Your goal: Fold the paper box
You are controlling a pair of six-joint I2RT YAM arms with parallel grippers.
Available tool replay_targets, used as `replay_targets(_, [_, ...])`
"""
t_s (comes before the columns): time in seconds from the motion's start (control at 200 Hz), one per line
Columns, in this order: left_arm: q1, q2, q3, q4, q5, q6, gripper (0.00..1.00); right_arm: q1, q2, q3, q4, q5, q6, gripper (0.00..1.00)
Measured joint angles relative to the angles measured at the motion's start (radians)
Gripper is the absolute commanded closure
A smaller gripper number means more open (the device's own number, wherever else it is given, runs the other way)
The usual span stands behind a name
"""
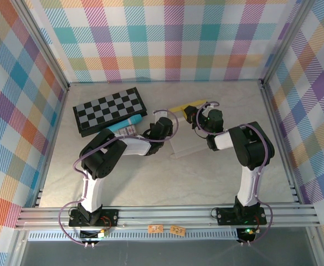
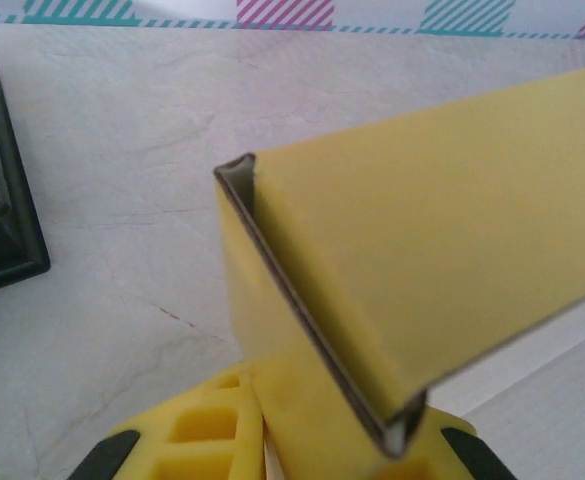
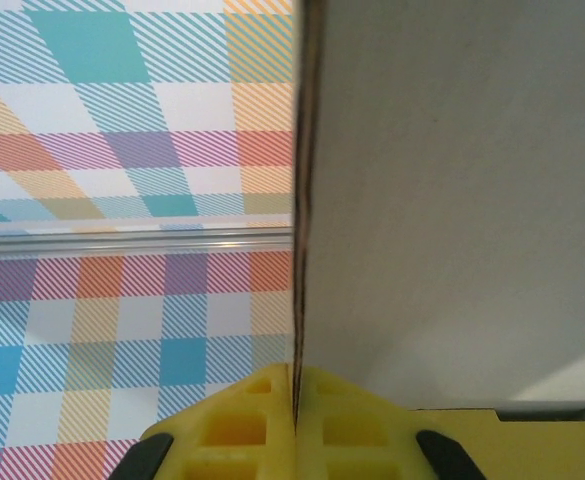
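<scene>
paper box [image 1: 188,106]: yellow card, held up off the surface [image 1: 167,183] between the two grippers. In the top view it is just past centre, toward 12 o'clock.
box shape: part-folded. The left wrist view shows one long yellow panel [image 2: 422,230] bent over a lower wall, with the dark cut edge running diagonally from 10 to 5 o'clock.
left gripper [image 1: 166,125]: at 9 o'clock of the box, reaching in from the left arm.
left fingers [image 2: 192,435]: one each side of a folded yellow wall at the bottom of the left wrist view, still part open and not yet pinching it. Gripper centre [image 2: 337,430] is on that wall.
right gripper [image 1: 198,117]: at the box's 6 o'clock side in the top view, very close to the left gripper.
right fingers [image 3: 242,420]: pressed together on a thin card edge seen end-on. The panel rises straight to 12 o'clock from the pinch [image 3: 295,385].
box in right wrist view: pale grey face [image 3: 452,200] to 3 o'clock of the edge, with a yellow strip at the 5 o'clock corner.
pale sheet [image 1: 184,147]: flat on the surface at 6 o'clock of the grippers. Cannot tell whether it belongs to the box.
checkerboard [image 1: 111,110]: lies flat at 9 to 10 o'clock of the box, apart from it.
teal tube [image 1: 124,127]: against the checkerboard's near edge, just at 9 o'clock of the left gripper.
plaid wall [image 3: 122,130]: behind the card in the right wrist view.
</scene>
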Motion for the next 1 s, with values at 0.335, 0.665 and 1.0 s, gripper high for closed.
replay_targets(0.335, [-0.001,0.023,0.118,-0.202,-0.056,-0.081,1.0,0.01,-0.007,0.006,-0.025,0.036,0.002,1.0])
replay_targets(0.665, [-0.029,0.047,0.236,-0.447,-0.162,-0.23,1.0,0.023,-0.007,0.009,-0.029,0.038,0.004,1.0])
replay_targets(1.0, [-0.031,0.047,0.248,-0.485,-0.174,-0.243,1.0,0.032,-0.047,0.007,-0.109,0.035,0.01,0.66])
